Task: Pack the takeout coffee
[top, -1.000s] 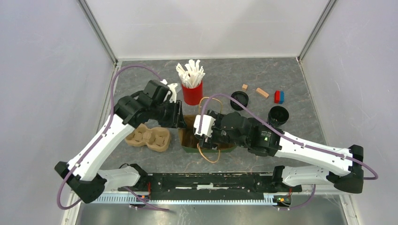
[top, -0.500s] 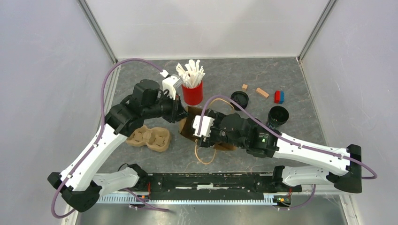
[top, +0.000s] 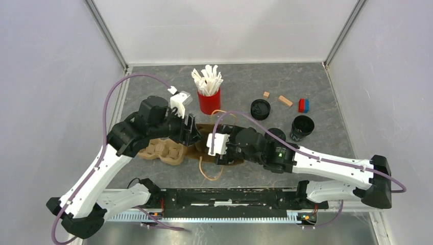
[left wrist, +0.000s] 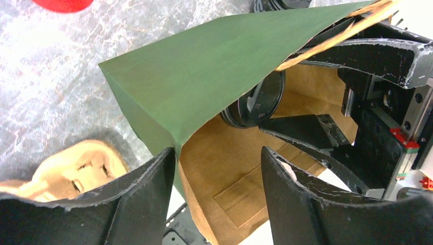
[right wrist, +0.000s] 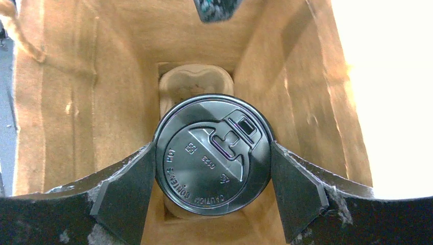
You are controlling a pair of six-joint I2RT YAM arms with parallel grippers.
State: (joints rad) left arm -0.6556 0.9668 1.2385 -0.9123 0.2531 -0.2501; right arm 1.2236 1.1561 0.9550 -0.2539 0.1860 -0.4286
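- Inside the green paper bag [right wrist: 61, 102], mid-table, sits the takeout coffee [right wrist: 212, 168], lid on.
- Right gripper [right wrist: 212, 153] is clamped on its sides.
- Left gripper [left wrist: 218, 153] has its fingers spread apart at the bag's left edge.

Lid [right wrist: 212, 155], right wrist view: raised lettering runs along the lower-left rim and reads "CAUTION CONTENTS HOT". Near the middle are a small square emblem and a short row of digits, too fine to read for certain. Another small mark sits below them, unclear.

Left wrist view: the lid is seen at an angle, with faint embossing, not legible.

Top view: black cup [top: 302, 126], nothing legible at this size.
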